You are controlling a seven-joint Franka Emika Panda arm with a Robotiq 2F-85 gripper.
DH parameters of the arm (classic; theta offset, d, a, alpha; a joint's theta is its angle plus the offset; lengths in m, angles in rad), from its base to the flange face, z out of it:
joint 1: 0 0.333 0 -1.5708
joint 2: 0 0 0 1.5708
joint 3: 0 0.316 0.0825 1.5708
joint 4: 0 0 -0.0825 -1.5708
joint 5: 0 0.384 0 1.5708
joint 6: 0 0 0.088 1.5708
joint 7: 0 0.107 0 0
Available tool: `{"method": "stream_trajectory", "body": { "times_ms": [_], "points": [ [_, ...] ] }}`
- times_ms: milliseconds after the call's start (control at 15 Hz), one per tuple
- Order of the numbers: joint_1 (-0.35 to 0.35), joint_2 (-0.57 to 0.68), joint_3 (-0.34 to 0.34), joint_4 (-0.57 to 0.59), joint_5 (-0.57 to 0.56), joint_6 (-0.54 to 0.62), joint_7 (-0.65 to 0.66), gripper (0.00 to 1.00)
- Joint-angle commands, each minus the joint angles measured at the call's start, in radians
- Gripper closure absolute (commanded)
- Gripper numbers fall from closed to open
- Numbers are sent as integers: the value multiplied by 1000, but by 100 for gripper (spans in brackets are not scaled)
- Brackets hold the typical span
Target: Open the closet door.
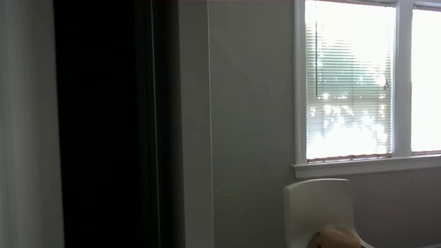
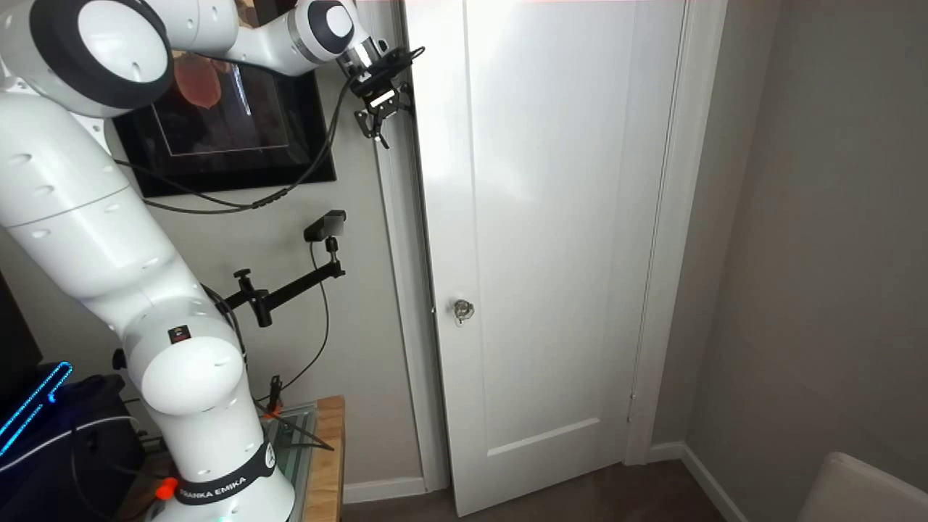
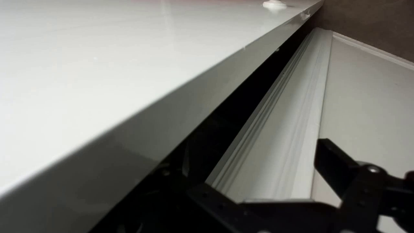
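In an exterior view, see the closet door (image 2: 558,217) to the right of the robot arm (image 2: 80,196), ajar along the left edge, with a round knob (image 2: 464,310) beside that edge. In the wrist view, find the fingers (image 3: 336,165) spread wide at the door's edge, well above the knob (with one inside the dark gap (image 3: 231,113) next to the white frame (image 3: 288,129)). Cannot tell whether touching the closet door. In an exterior view, spot a white chair (image 1: 317,206) below a bright window (image 1: 348,79).
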Motion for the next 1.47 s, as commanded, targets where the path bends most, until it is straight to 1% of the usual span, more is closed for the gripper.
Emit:
{"method": "stream_trajectory", "body": {
  "times_ms": [0, 267, 667, 1067, 1200, 1400],
  "points": [
    [-22, -13, 10, 19, -34, -41, 35, 0],
    [-31, -42, 7, 4, -36, -57, 54, 0],
    [-33, -116, 4, -25, -29, -131, 115, 0],
    [-32, -215, -23, -79, -15, -190, 174, 0],
    [-23, -221, -31, -82, -6, -189, 171, 0],
    [0, -202, -29, -57, 46, -203, 165, 0]
  ]
}}
